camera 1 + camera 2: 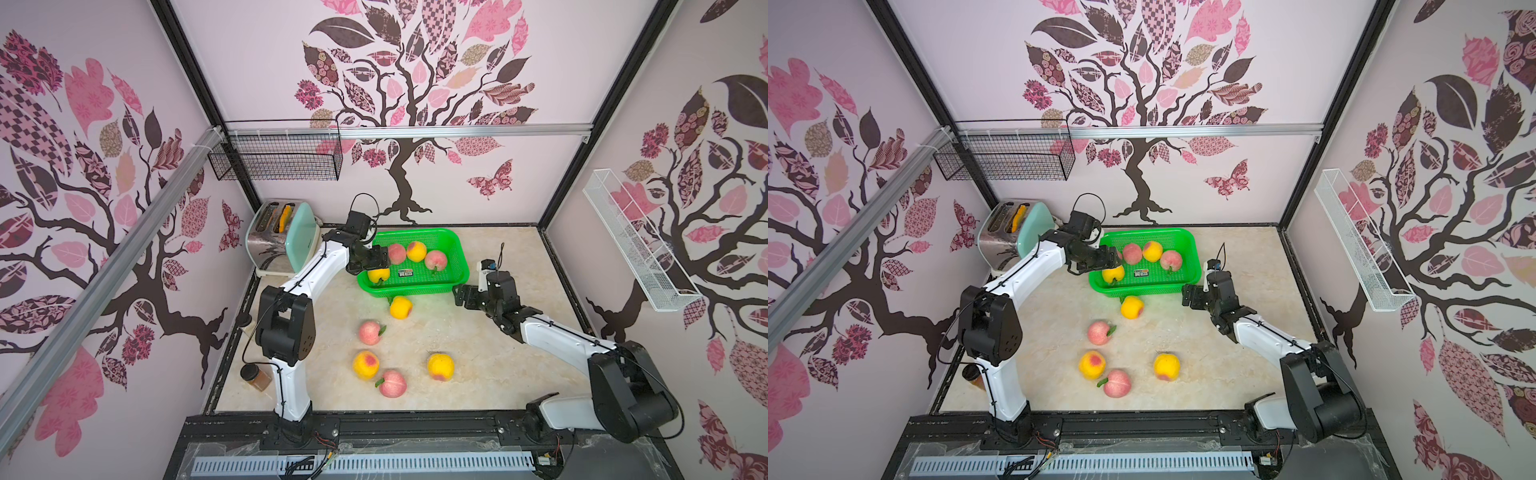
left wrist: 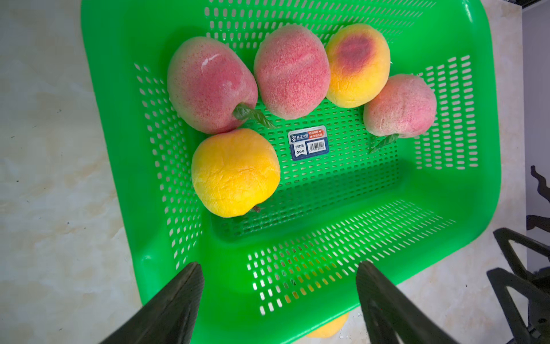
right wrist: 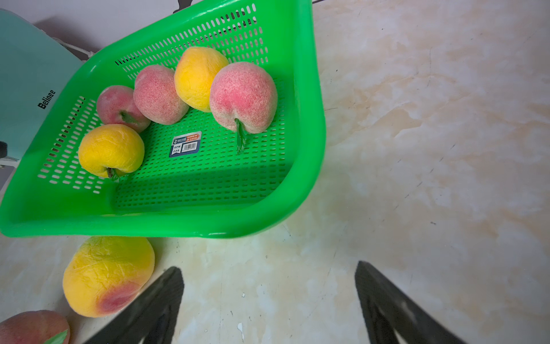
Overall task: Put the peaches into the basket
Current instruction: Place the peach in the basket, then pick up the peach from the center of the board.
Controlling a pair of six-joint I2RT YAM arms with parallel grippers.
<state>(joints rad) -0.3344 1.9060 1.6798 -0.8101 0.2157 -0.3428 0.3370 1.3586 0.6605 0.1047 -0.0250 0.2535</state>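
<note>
The green basket [image 1: 411,291] stands at the back middle of the table and holds several peaches, pink and yellow. One yellow peach [image 2: 235,172] lies at its left end, just below my left gripper [image 1: 379,261], which hovers over that end, open and empty. In the left wrist view its fingers [image 2: 184,292] straddle the basket wall [image 2: 226,268]. Several more peaches lie on the table: a yellow one [image 1: 401,307] against the basket's front, a pink one [image 1: 370,332], and others nearer the front. My right gripper [image 1: 459,296] is open and empty beside the basket's right front corner.
A toaster [image 1: 282,232] stands left of the basket, close to my left arm. A small brown jar [image 1: 255,376] sits at the table's left edge. A black wire basket [image 1: 278,158] and a white wire rack [image 1: 636,241] hang on the walls.
</note>
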